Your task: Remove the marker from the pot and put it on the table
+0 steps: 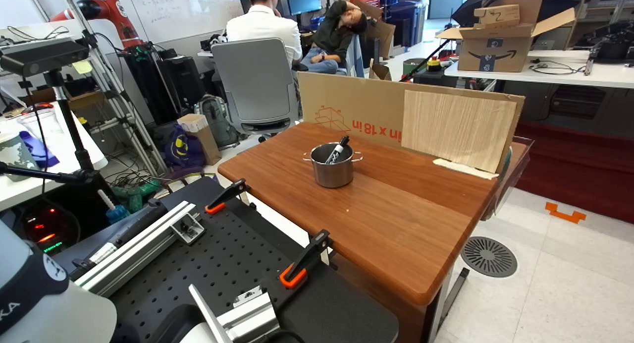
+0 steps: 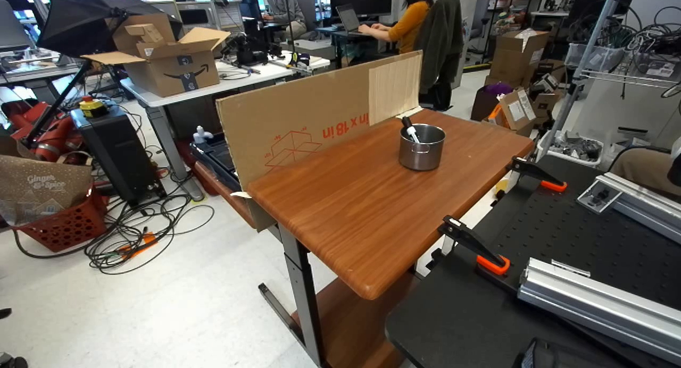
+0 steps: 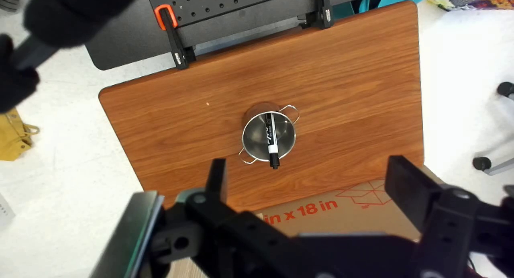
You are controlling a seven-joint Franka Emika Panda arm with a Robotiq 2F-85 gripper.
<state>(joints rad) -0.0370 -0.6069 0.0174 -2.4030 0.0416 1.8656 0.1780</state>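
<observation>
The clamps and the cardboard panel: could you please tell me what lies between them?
The wrist view shows the pot on the table, with the marker leaning in it.

On my feed the desk (image 1: 396,229) looks like smooth wood, finely grained, with a faint sheen. The pot (image 1: 333,175) shows me glossy, polished metal, and the marker (image 3: 271,136) looks like smooth plastic. My hand (image 3: 306,169) comes across as mostly matt black. I read the upright sheet (image 2: 298,108) as plain, dull cardboard and the panel (image 1: 455,130) as pale, streaky wood. The perforated bench (image 1: 237,254) looks matt, its rails (image 2: 601,307) satin metal. The 2 clamps (image 1: 309,255) seem plastic; the jacket (image 2: 440,38) is soft, unshiny cloth.
</observation>
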